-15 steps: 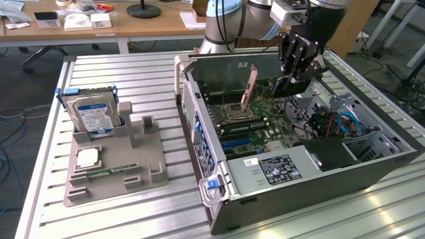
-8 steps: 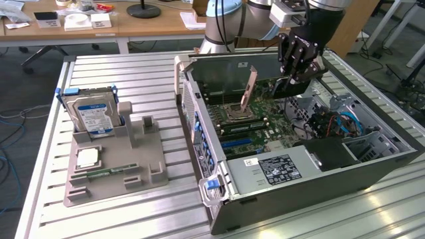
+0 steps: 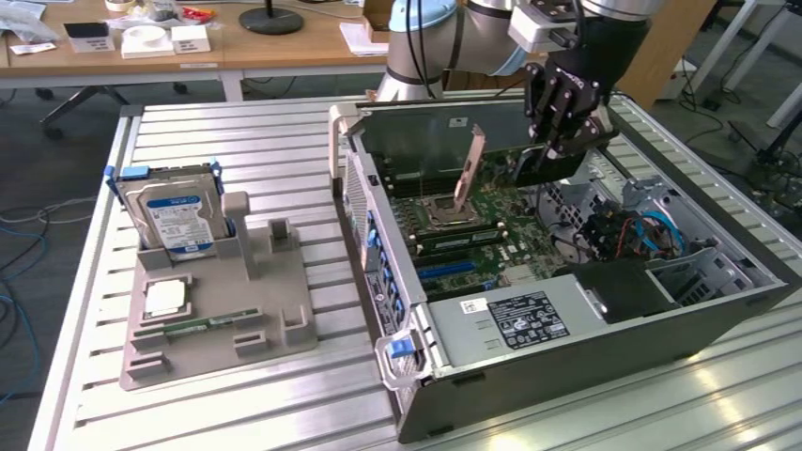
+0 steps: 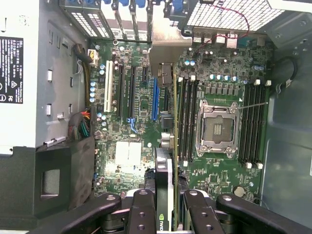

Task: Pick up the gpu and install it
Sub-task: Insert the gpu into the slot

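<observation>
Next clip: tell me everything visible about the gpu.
The gpu is a thin flat card seen edge-on in the wrist view. It is dark, with a printed logo near the grip and a silvery metal end bracket at its far end. The gripper is shut on it, clamping both faces. It stands on edge inside the open computer case, over the motherboard. Whether it touches a slot cannot be told.

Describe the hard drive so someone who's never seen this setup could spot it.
On the slotted metal table, a grey holder sits to the exterior view's left of the open computer case. The hard drive stands on end at the holder's far end: silver with a blue label, while the processor and memory stick nearby lie flat.
</observation>
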You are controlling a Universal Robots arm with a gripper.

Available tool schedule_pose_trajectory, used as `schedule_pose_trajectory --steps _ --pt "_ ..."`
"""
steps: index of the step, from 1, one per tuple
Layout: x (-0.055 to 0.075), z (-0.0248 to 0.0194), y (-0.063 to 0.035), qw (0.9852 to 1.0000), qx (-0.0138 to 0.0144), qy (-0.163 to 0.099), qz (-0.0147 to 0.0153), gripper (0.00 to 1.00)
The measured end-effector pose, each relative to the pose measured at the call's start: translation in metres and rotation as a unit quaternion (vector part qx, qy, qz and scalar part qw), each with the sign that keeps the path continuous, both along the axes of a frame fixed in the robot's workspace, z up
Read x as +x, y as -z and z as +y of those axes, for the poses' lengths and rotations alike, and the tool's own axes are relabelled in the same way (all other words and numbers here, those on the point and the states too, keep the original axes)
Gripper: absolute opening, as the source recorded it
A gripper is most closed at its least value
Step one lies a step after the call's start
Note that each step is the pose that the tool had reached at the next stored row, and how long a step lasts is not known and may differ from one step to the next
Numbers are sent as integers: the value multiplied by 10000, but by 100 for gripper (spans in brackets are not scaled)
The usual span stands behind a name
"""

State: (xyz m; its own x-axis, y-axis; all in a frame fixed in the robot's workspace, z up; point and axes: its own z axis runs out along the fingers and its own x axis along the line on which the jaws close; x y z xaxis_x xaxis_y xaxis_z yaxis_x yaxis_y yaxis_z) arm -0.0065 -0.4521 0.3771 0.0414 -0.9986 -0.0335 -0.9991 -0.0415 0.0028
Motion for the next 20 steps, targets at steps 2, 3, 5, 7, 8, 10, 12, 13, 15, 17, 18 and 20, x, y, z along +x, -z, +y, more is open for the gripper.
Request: schedule_pose_trajectory --steps 2,3,5,7,8,10,12,13,15,17,18,20 --pt "-1 0 14 10000 -1 0 0 27" --pt "-2 0 23 10000 -1 0 0 27" --pt "-5 0 44 10000 -1 1 0 27" --pt "-7 0 62 10000 -1 0 0 27" --pt "-7 0 63 10000 -2 0 1 27" --pt "-7 0 63 10000 -2 0 1 27" --pt "-7 -1 64 10000 -2 0 0 27" --pt "-7 0 64 10000 -1 0 0 27" --pt "-7 0 67 10000 -1 0 0 27" --pt "-7 0 79 10000 0 0 0 27" --pt "-7 0 84 10000 -1 0 0 27" --pt "-7 0 92 10000 -2 0 0 27"
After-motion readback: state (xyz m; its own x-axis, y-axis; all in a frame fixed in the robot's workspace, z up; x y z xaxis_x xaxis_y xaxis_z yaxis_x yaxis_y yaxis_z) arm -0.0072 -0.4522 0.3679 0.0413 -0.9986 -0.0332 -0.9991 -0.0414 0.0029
